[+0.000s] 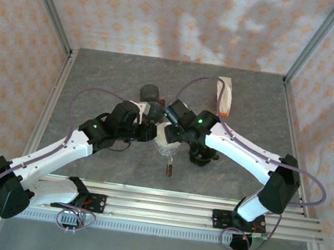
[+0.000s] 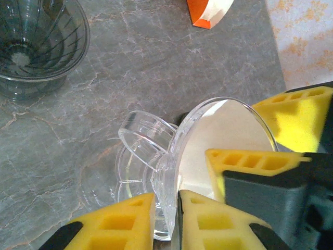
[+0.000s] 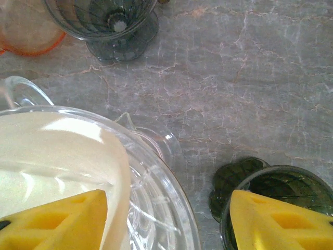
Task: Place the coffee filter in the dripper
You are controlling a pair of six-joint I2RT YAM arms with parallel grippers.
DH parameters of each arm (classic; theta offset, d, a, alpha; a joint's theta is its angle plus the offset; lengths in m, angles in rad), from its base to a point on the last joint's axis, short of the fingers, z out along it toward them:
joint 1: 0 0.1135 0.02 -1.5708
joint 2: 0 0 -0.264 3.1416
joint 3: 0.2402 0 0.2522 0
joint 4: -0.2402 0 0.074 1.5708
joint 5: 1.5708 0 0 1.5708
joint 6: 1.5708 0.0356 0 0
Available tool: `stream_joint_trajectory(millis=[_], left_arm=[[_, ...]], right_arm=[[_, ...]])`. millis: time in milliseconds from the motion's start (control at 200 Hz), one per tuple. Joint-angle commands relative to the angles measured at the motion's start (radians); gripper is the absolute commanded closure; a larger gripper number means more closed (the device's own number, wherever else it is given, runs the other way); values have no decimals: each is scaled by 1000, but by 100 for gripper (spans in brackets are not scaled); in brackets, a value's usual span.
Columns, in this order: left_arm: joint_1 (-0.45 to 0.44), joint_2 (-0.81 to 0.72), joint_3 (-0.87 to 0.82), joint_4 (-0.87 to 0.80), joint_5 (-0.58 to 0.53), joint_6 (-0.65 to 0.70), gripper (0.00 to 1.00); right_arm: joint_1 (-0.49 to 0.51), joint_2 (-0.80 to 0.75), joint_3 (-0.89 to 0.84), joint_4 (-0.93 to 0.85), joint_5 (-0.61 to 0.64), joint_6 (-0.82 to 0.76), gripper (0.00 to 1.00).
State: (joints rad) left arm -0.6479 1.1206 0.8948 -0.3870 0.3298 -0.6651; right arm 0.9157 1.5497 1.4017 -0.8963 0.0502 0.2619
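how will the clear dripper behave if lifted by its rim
Probably rigid and light: the clear dripper looks like thin moulded plastic. Its glossy wall may slip where the left gripper pinches the rim. Held at one edge, it would likely tilt, shifting the paper filter.

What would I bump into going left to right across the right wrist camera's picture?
Orange see-through cup → dark grey dripper → dark green dripper. I left out the clear dripper with the white filter, because it stretches under the first two.
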Motion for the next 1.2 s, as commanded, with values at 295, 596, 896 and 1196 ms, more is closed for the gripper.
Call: stream_joint_trajectory(millis=[295,596,896,1196], left_arm=[[-9,5,-12,11,-18,-10,80],[-8,8,-12,9,-18,-11,81],[-9,9,-14,11,-17,-13,81],[-9,16,-11,13,-16,-16,81]], right_arm=[[-18,-74,-36,-23,40,27,36],[-40,-64,-50,-13,41,23,43],[-40,-64,-41,-8,7,90,43],[-41,-104,-26,-11,-6,238,39]])
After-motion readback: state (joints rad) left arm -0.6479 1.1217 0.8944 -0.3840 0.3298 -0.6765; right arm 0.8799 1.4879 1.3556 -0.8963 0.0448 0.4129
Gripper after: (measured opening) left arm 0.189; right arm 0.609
